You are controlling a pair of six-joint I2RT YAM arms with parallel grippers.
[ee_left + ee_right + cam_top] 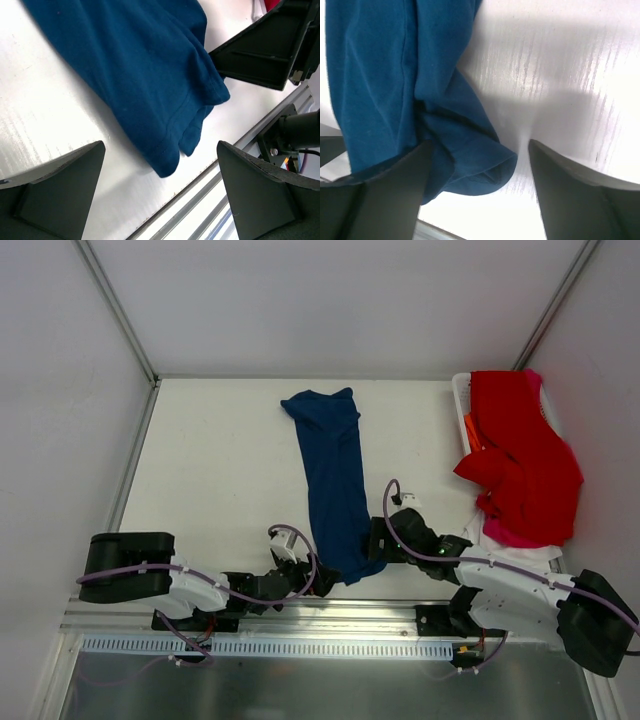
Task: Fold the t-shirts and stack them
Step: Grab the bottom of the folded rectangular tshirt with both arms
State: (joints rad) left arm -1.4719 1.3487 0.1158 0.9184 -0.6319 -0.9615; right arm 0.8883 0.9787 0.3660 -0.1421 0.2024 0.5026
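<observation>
A navy blue t-shirt (pixel 333 480) lies in a long narrow strip down the middle of the table, its print hidden. Its near end shows in the left wrist view (pixel 150 80) and the right wrist view (pixel 395 85). My left gripper (pixel 322 580) is open at the shirt's near left corner, its jaws wide apart in front of the hem (pixel 167 165). My right gripper (pixel 372 540) is open at the near right edge, with a fold of cloth (pixel 480 165) between its jaws. A red t-shirt (pixel 520 455) drapes over pink (pixel 510 533) and white cloth at the right.
A white plastic basket (pixel 462 400) stands at the back right under the red shirt. The table's metal front rail (pixel 330 610) runs just on the near side of both grippers. White walls enclose the table on three sides.
</observation>
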